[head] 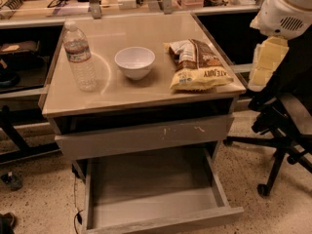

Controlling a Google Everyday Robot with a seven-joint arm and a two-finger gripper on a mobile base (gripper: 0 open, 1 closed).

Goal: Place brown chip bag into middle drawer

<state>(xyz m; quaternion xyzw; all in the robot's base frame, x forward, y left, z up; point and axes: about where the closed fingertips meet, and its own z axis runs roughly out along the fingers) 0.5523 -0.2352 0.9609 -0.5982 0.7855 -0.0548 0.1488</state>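
The brown chip bag [197, 65] lies on the right side of the tan tabletop [141, 91], its yellow band toward the front edge. The middle drawer [153, 191] is pulled out below, and its bare grey floor holds nothing. My gripper [265, 62] hangs as a pale block under the white arm housing [287, 9]. It is to the right of the table, apart from the bag and a little above tabletop level. It holds nothing that I can see.
A white bowl [135, 61] and a clear water bottle [79, 56] stand on the tabletop left of the bag. A shut drawer front with pale scratches [146, 135] sits above the open drawer. A black office chair [285, 126] stands at the right. Cluttered benches run behind.
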